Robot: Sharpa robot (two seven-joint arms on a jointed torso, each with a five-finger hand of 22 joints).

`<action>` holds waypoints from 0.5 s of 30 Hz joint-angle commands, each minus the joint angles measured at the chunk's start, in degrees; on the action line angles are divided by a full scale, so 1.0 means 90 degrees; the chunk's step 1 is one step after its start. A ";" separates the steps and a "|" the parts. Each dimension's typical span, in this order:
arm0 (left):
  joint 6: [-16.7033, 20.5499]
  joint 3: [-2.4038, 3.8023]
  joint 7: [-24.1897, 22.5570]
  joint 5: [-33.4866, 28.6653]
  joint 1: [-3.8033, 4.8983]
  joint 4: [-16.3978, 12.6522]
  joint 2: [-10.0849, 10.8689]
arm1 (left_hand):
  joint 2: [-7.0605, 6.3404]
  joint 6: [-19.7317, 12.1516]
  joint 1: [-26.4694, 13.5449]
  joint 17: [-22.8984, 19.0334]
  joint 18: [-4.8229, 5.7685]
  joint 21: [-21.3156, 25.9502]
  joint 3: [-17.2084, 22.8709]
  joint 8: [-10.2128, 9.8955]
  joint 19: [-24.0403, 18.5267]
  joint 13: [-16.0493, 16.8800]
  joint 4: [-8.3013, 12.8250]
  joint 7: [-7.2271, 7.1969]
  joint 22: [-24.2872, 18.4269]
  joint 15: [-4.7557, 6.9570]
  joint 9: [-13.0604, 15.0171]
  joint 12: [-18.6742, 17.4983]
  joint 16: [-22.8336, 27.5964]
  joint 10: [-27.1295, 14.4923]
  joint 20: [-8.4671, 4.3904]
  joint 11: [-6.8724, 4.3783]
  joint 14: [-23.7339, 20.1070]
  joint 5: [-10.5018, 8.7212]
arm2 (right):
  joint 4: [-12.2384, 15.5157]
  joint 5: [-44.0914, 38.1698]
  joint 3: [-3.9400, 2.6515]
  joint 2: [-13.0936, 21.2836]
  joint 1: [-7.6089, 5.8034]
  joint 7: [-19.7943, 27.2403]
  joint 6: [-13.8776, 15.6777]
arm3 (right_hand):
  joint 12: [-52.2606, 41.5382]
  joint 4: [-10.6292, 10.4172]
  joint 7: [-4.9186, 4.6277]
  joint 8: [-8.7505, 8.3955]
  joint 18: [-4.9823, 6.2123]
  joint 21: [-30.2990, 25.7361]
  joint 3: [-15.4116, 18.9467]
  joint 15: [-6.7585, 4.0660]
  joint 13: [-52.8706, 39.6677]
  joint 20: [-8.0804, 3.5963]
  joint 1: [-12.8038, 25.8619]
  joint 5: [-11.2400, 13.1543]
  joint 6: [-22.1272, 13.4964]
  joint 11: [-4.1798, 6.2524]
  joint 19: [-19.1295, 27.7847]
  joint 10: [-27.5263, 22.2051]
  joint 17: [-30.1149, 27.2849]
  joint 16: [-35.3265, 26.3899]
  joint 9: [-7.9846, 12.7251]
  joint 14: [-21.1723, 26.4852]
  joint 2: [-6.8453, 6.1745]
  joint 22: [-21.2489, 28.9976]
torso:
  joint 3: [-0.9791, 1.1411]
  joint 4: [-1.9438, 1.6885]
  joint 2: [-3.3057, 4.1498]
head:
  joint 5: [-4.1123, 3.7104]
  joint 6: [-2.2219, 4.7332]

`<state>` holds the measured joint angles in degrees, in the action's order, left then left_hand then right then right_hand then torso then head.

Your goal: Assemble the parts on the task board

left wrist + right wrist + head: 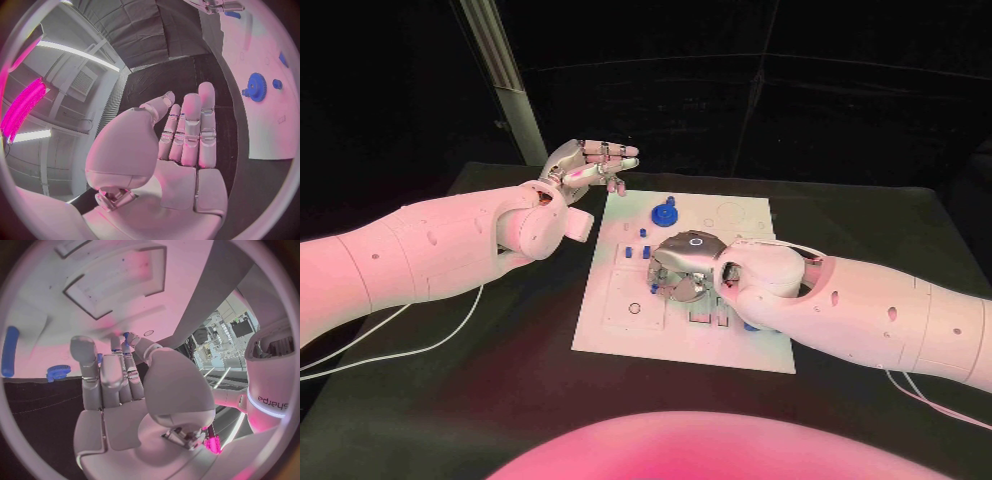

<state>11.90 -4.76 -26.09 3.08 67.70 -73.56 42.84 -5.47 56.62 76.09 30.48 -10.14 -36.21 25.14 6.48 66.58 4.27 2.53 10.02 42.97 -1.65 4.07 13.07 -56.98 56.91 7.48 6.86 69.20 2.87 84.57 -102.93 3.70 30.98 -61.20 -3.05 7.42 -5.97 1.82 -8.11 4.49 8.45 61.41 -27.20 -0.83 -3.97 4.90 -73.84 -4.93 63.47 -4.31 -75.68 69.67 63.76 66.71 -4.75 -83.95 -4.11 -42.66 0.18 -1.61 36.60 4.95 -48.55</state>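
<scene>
The board (733, 345) lies mid-surface, long axis running away from the robot. Right hand (684, 268) hovers over its middle pinching a small blue part (127, 336); left hand (584, 165), fingers apart and empty, hangs off its far left corner beside a blue gear (666, 213).

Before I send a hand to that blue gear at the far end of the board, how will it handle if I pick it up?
The blue gear looks like a small, rigid plastic piece, so probably light and stiff. Its toothed rim should give fingers some bite. Being round, it may roll if dropped on edge onto the task board. The left hand hovers nearest, holding nothing.
</scene>
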 commanded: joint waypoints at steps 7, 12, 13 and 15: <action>-0.0089 0.0002 0.0015 -0.0008 0.0013 0.0010 -0.0014 | 0.0013 -0.0012 0.0041 -0.0006 -0.0041 0.0034 -0.0028 0.0039 -0.0001 -0.0008 -0.0004 0.0033 -0.0006 -0.0011 -0.0009 0.0033 0.0032 -0.0043 -0.0012 0.0003 -0.0028 0.0020 | -0.0027 -0.0054 0.0005 -0.0005 -0.0006 0.0036 0.0133 | 0.0223 -0.0087 -0.0144 -0.0111 -0.0025 -0.0080 0.0214 0.0117 0.0028 0.0081 0.0174 -0.0111 -0.0367 -0.0126 0.0174 -0.0457 -0.0104 -0.0028 0.0090 -0.0194 -0.0175 0.0177 | 0.0000 -0.0003 -0.0003 | -0.0041 0.0042; -0.0095 0.0002 0.0023 -0.0008 0.0013 0.0015 -0.0018 | 0.0014 -0.0016 0.0043 -0.0012 -0.0040 0.0039 -0.0034 0.0041 0.0002 -0.0010 -0.0003 0.0035 -0.0010 -0.0012 -0.0010 0.0038 0.0032 -0.0058 -0.0011 0.0005 -0.0030 0.0020 | -0.0030 0.0029 0.0006 0.0013 -0.0006 0.0138 0.0452 | 0.0227 -0.0106 -0.0240 -0.0107 0.0045 -0.0354 0.0416 0.0197 0.0030 0.0178 0.0150 -0.0112 -0.0862 -0.0236 0.0409 -0.0903 -0.0363 -0.0224 0.0116 -0.0086 -0.0240 0.0582 | 0.0002 0.0000 -0.0002 | -0.0041 0.0043; -0.0098 0.0002 0.0025 -0.0008 0.0013 0.0016 -0.0019 | 0.0014 -0.0016 0.0043 -0.0012 -0.0040 0.0039 -0.0034 0.0041 0.0002 -0.0010 -0.0003 0.0035 -0.0010 -0.0012 -0.0010 0.0038 0.0032 -0.0058 -0.0011 0.0005 -0.0030 0.0020 | -0.0024 0.0050 0.0006 0.0025 -0.0006 0.0178 0.0549 | 0.0228 -0.0095 -0.0249 -0.0109 0.0056 -0.0398 0.0445 0.0205 0.0033 0.0189 0.0128 -0.0128 -0.0917 -0.0249 0.0444 -0.0973 -0.0413 -0.0264 0.0117 -0.0066 -0.0250 0.0645 | 0.0002 0.0000 -0.0002 | -0.0041 0.0043; -0.0102 0.0002 0.0030 -0.0008 0.0013 0.0017 -0.0020 | 0.0014 -0.0016 0.0043 -0.0012 -0.0040 0.0039 -0.0034 0.0041 0.0002 -0.0010 -0.0003 0.0035 -0.0010 -0.0012 -0.0010 0.0038 0.0032 -0.0058 -0.0011 0.0005 -0.0030 0.0020 | 0.0005 0.0097 0.0006 0.0067 -0.0005 0.0258 0.0744 | 0.0208 -0.0077 -0.0248 -0.0103 0.0067 -0.0431 0.0497 0.0214 0.0030 0.0203 0.0088 -0.0177 -0.0979 -0.0255 0.0477 -0.1062 -0.0462 -0.0296 0.0111 -0.0042 -0.0258 0.0688 | 0.0004 -0.0001 -0.0002 | -0.0047 0.0059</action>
<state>11.79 -4.76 -25.81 3.07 67.71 -73.41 42.72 -5.47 56.61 76.09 30.43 -10.14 -36.21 25.14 6.48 66.58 4.27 2.53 10.02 42.98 -1.65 4.07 13.07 -56.98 56.91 7.48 6.86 69.20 2.87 84.44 -102.91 3.76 31.41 -61.17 -2.48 9.72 -3.97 1.20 -10.39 3.77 8.46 57.73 -22.93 0.74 -3.73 6.64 -72.91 -6.34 54.92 -6.56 -71.66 60.46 59.70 64.22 -3.74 -83.84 -6.10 -36.58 0.19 -1.61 36.57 4.55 -48.09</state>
